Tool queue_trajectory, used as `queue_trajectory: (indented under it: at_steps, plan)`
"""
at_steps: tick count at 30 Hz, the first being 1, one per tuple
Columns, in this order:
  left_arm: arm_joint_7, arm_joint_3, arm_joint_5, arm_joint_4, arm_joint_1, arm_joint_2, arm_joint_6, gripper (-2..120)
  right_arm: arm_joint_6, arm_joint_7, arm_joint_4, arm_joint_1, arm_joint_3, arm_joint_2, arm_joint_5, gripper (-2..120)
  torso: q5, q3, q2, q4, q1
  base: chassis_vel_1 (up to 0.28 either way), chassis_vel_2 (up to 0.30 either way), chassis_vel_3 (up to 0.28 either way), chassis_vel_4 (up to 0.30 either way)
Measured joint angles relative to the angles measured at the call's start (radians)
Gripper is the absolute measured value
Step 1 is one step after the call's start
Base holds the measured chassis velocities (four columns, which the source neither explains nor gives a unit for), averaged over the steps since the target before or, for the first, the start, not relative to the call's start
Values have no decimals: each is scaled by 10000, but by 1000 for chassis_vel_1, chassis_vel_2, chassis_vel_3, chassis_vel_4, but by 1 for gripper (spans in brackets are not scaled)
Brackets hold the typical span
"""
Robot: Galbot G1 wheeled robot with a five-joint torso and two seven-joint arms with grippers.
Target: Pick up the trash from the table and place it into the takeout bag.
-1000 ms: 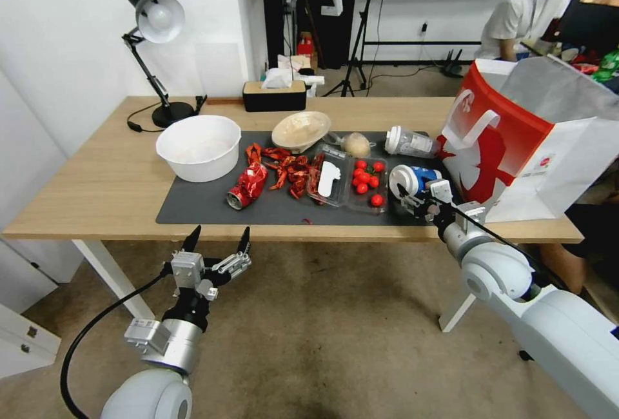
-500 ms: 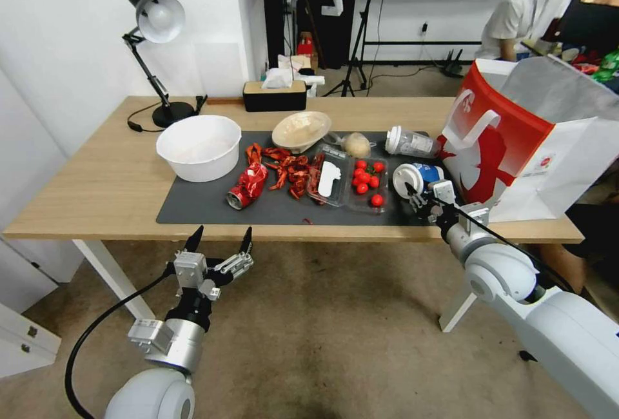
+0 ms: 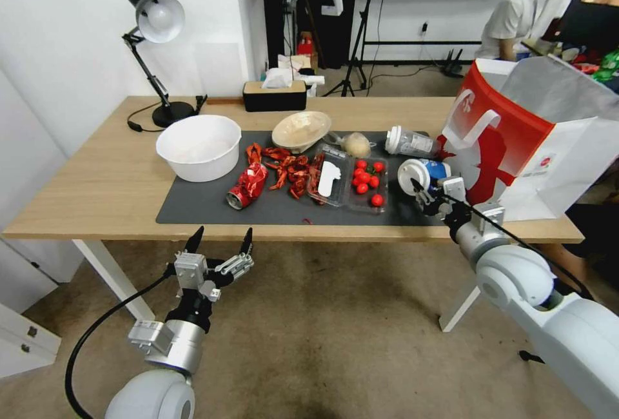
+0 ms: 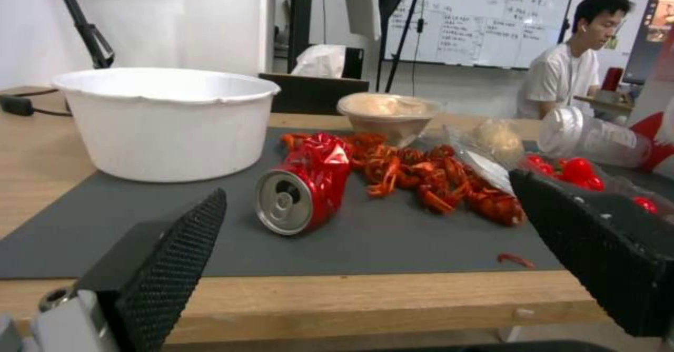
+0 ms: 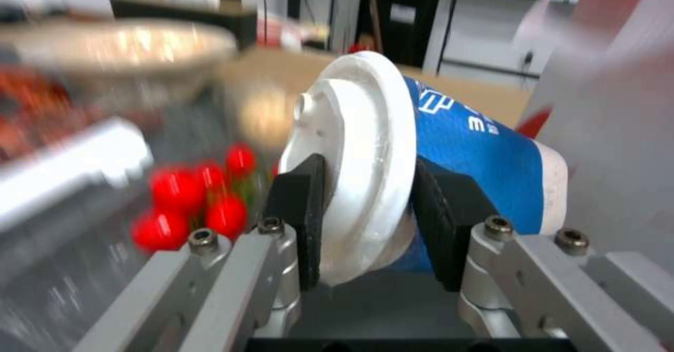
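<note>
Blue paper cup (image 3: 422, 174) w/ white lid is the item in hand. Head view: we see the right gripper (image 3: 431, 197) clamped on it at the lid end, over the right end of the grey mat (image 3: 206, 203) on the table (image 3: 97, 180), just beside the takeout bag (image 3: 516, 142). To do this step well, we judge: lift clear of the mat first, keep the cup level so the lid stays seated, clear the bag's near wall and handle, release only once over the mouth. The bag stands open; silvery lining shows, contents hidden from here. Left gripper (image 3: 218, 243) idles in front of the table's front edge, fingers spread wide, holding nothing. The white bowl (image 3: 198, 147) looks empty; a beige bowl (image 3: 301, 129) sits tilted behind the red scraps (image 3: 290, 171). Clear tray (image 3: 351, 184) holds a white utensil and cherry tomatoes. A clear lidded cup (image 3: 409, 142) lies on its side near the bag.

Left wrist view: crushed red can (image 4: 305, 191) lies on the mat, top end toward us, white bowl beside it, scraps behind.

Right wrist view: the two black pads (image 5: 300, 217) pinch the lid rim and the cup wall just behind it. A narrow grip; we judge slip risk if swung fast.
</note>
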Motion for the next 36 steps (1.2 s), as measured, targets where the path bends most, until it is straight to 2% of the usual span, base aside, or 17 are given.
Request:
queue_trajectory:
  at_steps: [4, 10, 12, 17, 24, 33, 34, 36]
  plan:
    - [1, 96, 87, -19, 19, -36, -12, 100, 229, -146, 684, -82, 820, -224, 1052, 28, 0, 0, 1, 0, -1, 0, 0, 0, 0]
    - [1, 209, 192, -71, 70, -106, -52, 100, 664, -203, 1290, 345, 1440, -624, 2422, 28, 1, 0, 1, 2, -1, 0, 0, 0, 0]
    - [1, 244, 241, -85, 99, -151, -89, 100, 1067, -186, 1434, 624, 1575, -802, 2785, 28, 1, 0, 0, 2, -1, 0, 0, 0, 0]
    - [7, 283, 308, -131, 162, -210, -162, 100, 1280, 127, 1418, 1258, 1728, -1062, 3090, 28, 3, 0, 1, 2, -2, 0, 0, 0, 0]
    - [11, 231, 350, -177, 247, -221, -264, 100, 1373, 864, 741, 2394, 1996, -1252, 3584, 28, 2, 0, 0, 1, 0, 0, 0, 0, 0]
    - [12, 228, 387, -177, 303, -241, -352, 100, 1367, 1452, 238, 2840, 2610, -1319, 3816, 25, 2, 1, 1, 3, 0, 0, 0, 0, 0]
    - [12, 231, 390, -177, 303, -249, -356, 100, 1205, 1620, 209, 2719, 2781, -1353, 3684, 25, -1, 0, 0, 3, -1, 0, 0, 0, 0]
    - [12, 239, 394, -170, 298, -250, -363, 100, 117, 2117, 180, 2070, 3237, -1406, 3167, 25, 4, 0, 2, -3, 0, 0, 0, 0, 0]
